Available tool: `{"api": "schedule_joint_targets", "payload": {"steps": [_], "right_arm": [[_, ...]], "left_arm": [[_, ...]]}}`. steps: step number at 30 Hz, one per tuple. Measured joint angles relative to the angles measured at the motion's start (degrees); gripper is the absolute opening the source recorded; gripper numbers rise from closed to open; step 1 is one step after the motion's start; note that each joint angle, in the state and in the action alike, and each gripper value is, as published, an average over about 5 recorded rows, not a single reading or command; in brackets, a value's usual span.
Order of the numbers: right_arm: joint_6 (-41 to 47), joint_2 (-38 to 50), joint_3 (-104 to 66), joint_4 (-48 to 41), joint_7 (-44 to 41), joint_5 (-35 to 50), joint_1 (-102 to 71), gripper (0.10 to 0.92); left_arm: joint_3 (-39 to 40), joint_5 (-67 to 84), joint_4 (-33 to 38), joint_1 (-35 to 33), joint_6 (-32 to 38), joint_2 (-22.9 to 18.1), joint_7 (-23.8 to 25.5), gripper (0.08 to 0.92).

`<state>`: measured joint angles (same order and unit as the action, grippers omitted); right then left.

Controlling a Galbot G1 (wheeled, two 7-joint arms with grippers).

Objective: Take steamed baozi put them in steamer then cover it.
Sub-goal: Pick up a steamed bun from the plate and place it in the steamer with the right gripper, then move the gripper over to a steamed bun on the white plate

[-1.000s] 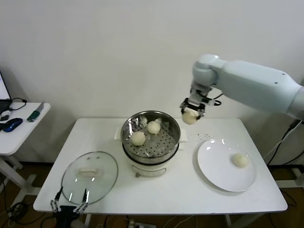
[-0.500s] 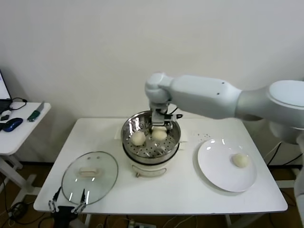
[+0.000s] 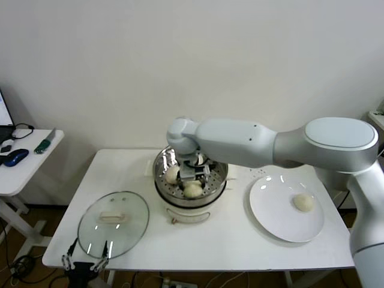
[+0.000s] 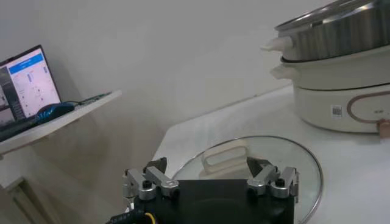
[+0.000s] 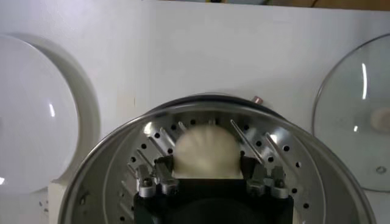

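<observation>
The baozi are small, round, cream-white and smooth, one showing fine pleats on its top in the right wrist view. Three are seen in the steamer [image 3: 191, 174]: one bun [image 3: 192, 189] at the near side on the perforated floor, one [image 3: 173, 174] to the left, and one [image 3: 198, 159] largely hidden behind the right tool [image 3: 192, 176]. A fourth bun [image 3: 303, 202] is seen on the white plate [image 3: 276, 210] at the right of the desk [image 3: 234, 240].

The steamer is a shiny steel basket seated on a white pot base with side handles, near the middle of the desk. The right tool is lowered inside the basket, directly above the near bun [image 5: 206, 152]; in the right wrist view its fingers [image 5: 155, 176] are seen parted on either side of the bun, just beside it, and whether they touch it cannot be told.

The cover [image 3: 113, 223], a clear glass lid with a metal rim and white handle, is laid flat on the near left part of the desk. The left tool [image 3: 84, 262] is parked at the near left edge, just before the cover, with its fingers [image 4: 149, 182] spread wide and nothing between them.

The desk is white and set against a plain pale wall. A smaller side table [image 3: 24, 162] is seen to the left, carrying a blue mouse [image 3: 14, 157], and a lit screen [image 4: 24, 82] is shown in the left wrist view.
</observation>
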<state>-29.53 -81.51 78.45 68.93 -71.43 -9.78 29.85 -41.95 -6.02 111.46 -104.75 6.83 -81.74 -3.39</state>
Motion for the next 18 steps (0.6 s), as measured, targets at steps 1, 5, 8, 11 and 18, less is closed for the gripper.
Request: {"api": "schedule_joint_targets", "payload": {"steps": [1, 5, 8, 11, 18], "right_arm": [[-0.04, -0.03, -0.07, -0.01, -0.02, -0.13, -0.07, 0.770], [-0.26, 0.07, -0.54, 0.07, -0.16, -0.45, -0.05, 0.818], [-0.30, 0.40, -1.07, 0.37, -0.18, -0.42, 0.31, 0.822], [-0.12, 1.03, -1.61, 0.55, -0.07, -0.16, 1.09, 0.823], [4.22, 5.13, 0.09, 0.56, 3.44, 4.72, 5.50, 0.823]], "left_arm": [[0.03, 0.00, -0.02, 0.01, 0.00, 0.00, 0.00, 0.823], [0.10, 0.00, -0.06, -0.05, -0.01, 0.00, 0.00, 0.823], [0.10, -0.01, -0.10, -0.10, -0.01, 0.00, 0.00, 0.823], [0.12, -0.02, -0.16, -0.14, -0.01, 0.00, 0.00, 0.823], [0.27, -0.43, 0.00, -0.28, -0.17, 0.03, 0.02, 0.823]]}}
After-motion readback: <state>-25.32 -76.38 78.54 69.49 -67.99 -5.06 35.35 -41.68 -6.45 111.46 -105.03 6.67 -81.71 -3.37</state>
